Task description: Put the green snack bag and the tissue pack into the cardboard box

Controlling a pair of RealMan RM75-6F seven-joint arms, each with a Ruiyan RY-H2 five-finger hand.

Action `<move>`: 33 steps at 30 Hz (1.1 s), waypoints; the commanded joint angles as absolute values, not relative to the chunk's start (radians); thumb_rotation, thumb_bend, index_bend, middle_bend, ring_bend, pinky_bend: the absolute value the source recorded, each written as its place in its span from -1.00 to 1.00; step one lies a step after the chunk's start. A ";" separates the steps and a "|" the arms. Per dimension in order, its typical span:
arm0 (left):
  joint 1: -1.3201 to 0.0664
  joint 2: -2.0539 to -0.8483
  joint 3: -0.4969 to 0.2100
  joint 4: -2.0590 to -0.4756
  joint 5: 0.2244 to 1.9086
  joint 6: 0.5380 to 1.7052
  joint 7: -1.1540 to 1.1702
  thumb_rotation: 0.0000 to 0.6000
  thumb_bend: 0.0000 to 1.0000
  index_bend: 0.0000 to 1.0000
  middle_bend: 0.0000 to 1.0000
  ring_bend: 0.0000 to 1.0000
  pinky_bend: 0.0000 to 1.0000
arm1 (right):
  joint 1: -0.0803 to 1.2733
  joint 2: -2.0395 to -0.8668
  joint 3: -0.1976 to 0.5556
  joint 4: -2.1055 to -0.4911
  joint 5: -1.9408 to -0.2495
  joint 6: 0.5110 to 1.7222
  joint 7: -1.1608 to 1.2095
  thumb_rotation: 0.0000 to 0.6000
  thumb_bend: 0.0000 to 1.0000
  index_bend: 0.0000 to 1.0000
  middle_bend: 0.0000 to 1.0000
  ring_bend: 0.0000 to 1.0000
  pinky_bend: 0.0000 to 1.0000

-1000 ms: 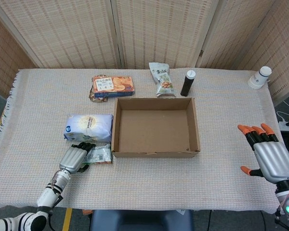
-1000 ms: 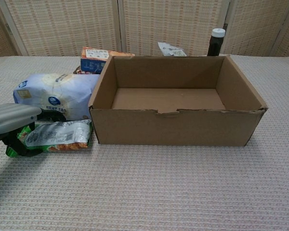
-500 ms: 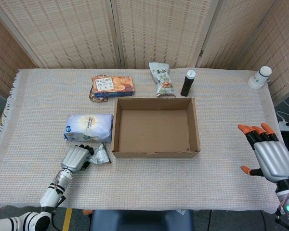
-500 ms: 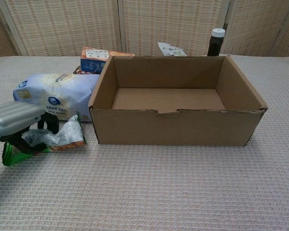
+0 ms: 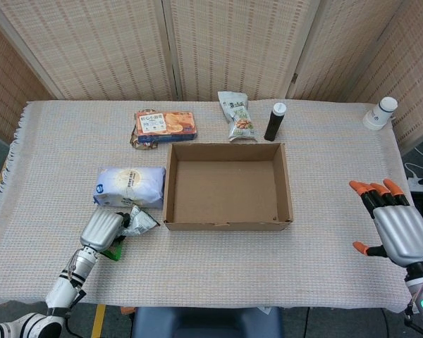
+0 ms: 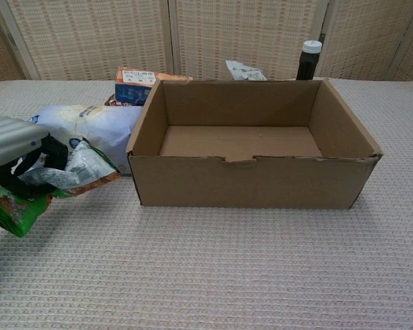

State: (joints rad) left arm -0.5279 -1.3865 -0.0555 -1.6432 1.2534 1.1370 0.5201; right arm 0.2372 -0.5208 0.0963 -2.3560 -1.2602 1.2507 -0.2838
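Note:
My left hand (image 5: 102, 228) (image 6: 17, 148) grips the crumpled green snack bag (image 5: 136, 223) (image 6: 51, 182) and holds it lifted off the cloth, just left of the cardboard box (image 5: 228, 186) (image 6: 251, 180). The box stands open and empty in the middle of the table. The tissue pack (image 5: 130, 186) (image 6: 100, 127), pale blue and white, lies against the box's left wall, behind the lifted bag. My right hand (image 5: 398, 225) hovers open at the table's right edge, far from the box; the chest view does not show it.
An orange snack box (image 5: 166, 124) (image 6: 141, 77), a second snack bag (image 5: 238, 116) (image 6: 246, 70) and a dark bottle (image 5: 274, 121) (image 6: 308, 60) stand behind the box. A white bottle (image 5: 381, 113) sits at the far right corner. A woven cloth (image 5: 317, 253) covers the table.
My left hand closed on the green snack bag, crumpled it and raised it off the cloth. The right hand stayed where it was.

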 commanded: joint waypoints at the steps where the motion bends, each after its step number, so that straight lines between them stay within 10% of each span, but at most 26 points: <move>1: -0.519 -1.296 -0.055 -1.752 1.274 1.160 0.542 1.00 -0.07 0.54 0.61 0.41 0.57 | 0.237 -0.520 0.096 -2.356 -1.262 1.251 -0.281 1.00 -0.87 -0.82 -0.78 -1.00 -1.00; 17: -0.646 -1.013 -0.180 -2.167 1.146 1.149 0.821 1.00 -0.06 0.57 0.65 0.45 0.61 | 0.228 -0.510 0.092 -2.356 -1.283 1.257 -0.264 1.00 -0.87 -0.82 -0.78 -1.00 -1.00; 33: -0.971 -1.412 -0.345 -1.894 1.009 1.121 0.867 1.00 -0.06 0.57 0.65 0.45 0.61 | 0.224 -0.490 0.100 -2.356 -1.281 1.270 -0.242 1.00 -0.87 -0.82 -0.78 -1.00 -1.00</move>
